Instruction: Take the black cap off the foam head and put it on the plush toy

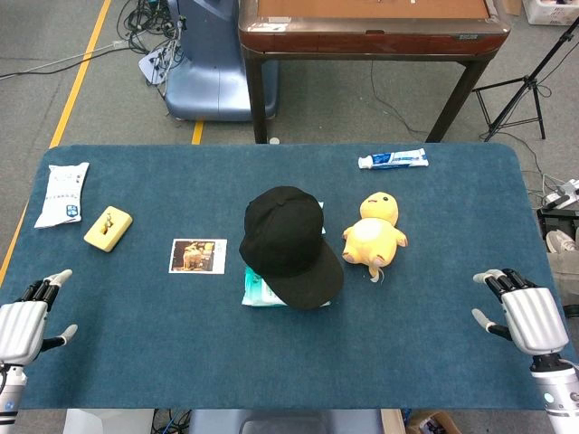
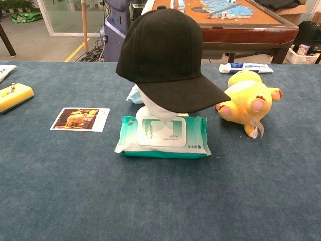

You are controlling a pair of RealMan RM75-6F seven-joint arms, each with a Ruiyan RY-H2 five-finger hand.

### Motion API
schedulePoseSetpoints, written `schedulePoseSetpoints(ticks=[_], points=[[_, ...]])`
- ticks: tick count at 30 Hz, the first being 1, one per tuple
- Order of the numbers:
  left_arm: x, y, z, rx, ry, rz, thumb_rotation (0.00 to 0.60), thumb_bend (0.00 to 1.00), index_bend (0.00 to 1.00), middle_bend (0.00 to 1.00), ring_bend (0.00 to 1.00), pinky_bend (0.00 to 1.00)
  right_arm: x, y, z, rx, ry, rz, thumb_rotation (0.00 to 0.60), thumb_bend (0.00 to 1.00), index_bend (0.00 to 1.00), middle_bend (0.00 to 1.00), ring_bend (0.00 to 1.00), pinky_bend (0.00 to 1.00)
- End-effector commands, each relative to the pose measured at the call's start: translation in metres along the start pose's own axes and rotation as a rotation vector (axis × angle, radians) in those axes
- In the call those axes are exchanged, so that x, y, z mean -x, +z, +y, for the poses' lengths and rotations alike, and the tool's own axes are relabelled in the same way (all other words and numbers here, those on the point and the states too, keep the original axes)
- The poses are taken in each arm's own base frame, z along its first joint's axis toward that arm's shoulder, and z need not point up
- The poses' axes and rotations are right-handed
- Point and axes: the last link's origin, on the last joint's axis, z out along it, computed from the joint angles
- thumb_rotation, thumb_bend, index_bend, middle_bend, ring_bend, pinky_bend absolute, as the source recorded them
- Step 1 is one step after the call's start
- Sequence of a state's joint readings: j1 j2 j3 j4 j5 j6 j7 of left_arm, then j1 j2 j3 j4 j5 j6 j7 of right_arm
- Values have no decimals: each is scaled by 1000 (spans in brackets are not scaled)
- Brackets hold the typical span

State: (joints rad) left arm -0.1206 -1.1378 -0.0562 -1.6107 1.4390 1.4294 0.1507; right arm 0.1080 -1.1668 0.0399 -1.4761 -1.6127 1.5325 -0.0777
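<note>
Cap (image 1: 288, 242) sits untouched on foam head (image 2: 156, 108) mid-frame beside plush toy (image 1: 374, 233); empty left hand (image 1: 25, 318) and right hand (image 1: 525, 312), fingers apart at lower corners, must reach in.

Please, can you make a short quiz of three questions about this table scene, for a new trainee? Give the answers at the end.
1. True or false: the cap is already on the plush toy.
2. What lies in front of the foam head, toward the robot?
A. toothpaste tube
B. pack of wet wipes
C. photo card
3. Fill in: the left hand and right hand hold ____.

Key
1. False: it sits on the foam head, and the toy lies bare beside it.
2. B, the wipes.
3. Nothing: both are open near the table's edge.
</note>
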Motion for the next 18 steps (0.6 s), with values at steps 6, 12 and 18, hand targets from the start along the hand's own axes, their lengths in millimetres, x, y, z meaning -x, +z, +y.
schedulePoseSetpoints(ticks=[6,12,18], points=[[-2,-3,-2,-15,-5,15,600,166,143,198,198,498,1,3,-1,-10,1,-8,600,210,369,387,321,598],[-2,-8,-2,-18,-4,27,600,166,144,198,198,498,1,9,-7,-47,3,39,600,209,370,375,307,595],[1,-8,-2,-11,4,12,600,166,144,198,199,498,3,18,-13,-81,-22,165,600,180,370,388,341,610]])
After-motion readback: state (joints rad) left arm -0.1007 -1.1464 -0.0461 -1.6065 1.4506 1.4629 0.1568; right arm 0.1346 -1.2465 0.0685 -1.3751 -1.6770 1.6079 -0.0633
